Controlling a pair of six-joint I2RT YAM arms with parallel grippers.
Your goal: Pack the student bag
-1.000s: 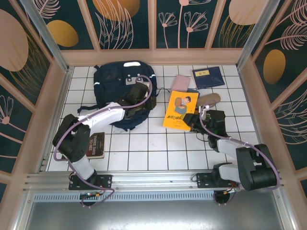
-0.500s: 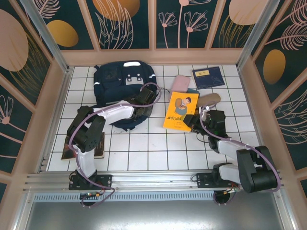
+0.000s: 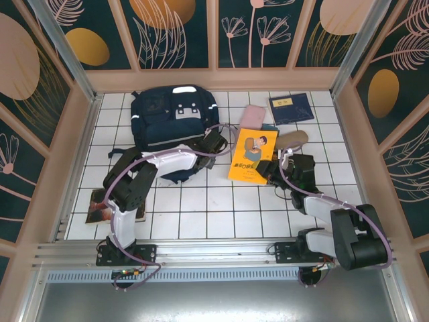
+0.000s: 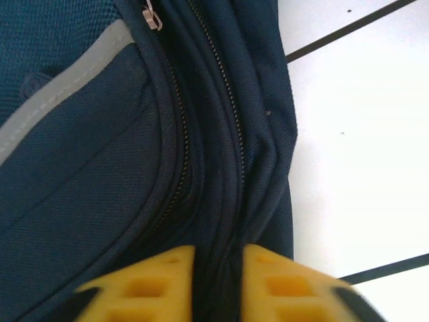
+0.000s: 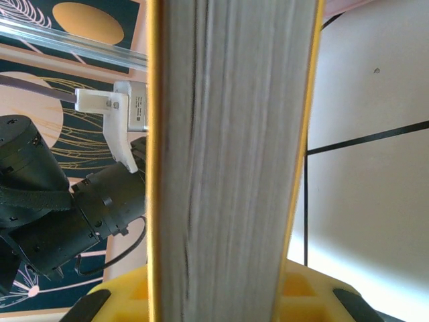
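We see left claw (image 4: pixel 218 272) clenched on zipper-side fold of large navy-blue fabric backpack (image 3: pixel 167 119); right claw (image 5: pixel 228 295) grasping yellow paperback book (image 3: pixel 253 154), right of backpack.

The left gripper (image 3: pixel 216 143) has swung off the top of the bag (image 3: pixel 167 117) to its zippered edge and closed, fabric now pinched between its jaws.

The student bag (image 4: pixel 80 168) is matt, coarse-woven cloth. The yellow book (image 5: pixel 228 168) shows rough paper page edges; the white tiles (image 4: pixel 362 168) look smooth, slightly glossy.
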